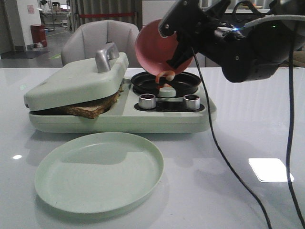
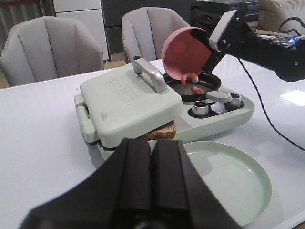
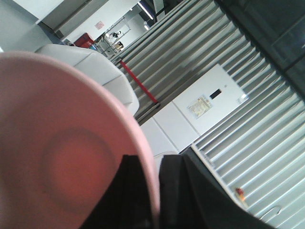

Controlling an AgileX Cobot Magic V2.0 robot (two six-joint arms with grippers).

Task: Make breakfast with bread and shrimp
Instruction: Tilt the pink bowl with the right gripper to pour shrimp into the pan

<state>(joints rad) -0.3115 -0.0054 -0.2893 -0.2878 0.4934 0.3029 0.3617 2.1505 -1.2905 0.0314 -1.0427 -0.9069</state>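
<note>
My right gripper (image 1: 177,46) is shut on the rim of a pink bowl (image 1: 156,46), tipped steeply over the black round pan (image 1: 166,84) of a pale green breakfast maker. A curled orange shrimp (image 1: 166,75) hangs at the bowl's lower lip, just above the pan. The left wrist view shows the shrimp (image 2: 190,78) there too. Bread (image 1: 90,109) with a brown crust pokes out under the closed lid (image 1: 76,82). My left gripper (image 2: 152,143) is shut on nothing, back from the maker, above the table.
A pale green plate (image 1: 57,188) lies on the white table in front of the maker. Two metal knobs (image 1: 147,101) sit in front of the pan, and a metal handle (image 1: 106,56) stands on the lid. Black cables (image 1: 224,157) hang from the right arm. Grey chairs stand behind.
</note>
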